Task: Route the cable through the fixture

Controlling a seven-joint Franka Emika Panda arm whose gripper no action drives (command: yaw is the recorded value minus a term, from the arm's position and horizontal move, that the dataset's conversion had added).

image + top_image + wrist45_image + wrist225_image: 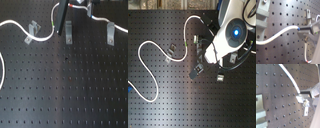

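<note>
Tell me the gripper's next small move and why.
Probably carry the held stretch sideways toward the middle clip and lower it in. The gripper appears shut on the cable near its blue band. The cable already runs past the left clip; the middle clip looks empty.

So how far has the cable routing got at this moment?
Looks done: the cable appears to pass the first clip on the first exterior view's left. In hand: the pincer is shut on the cable near its blue band, beside the middle clip. Left: the middle clip and the last clip, which the cable appears to run behind.
</note>
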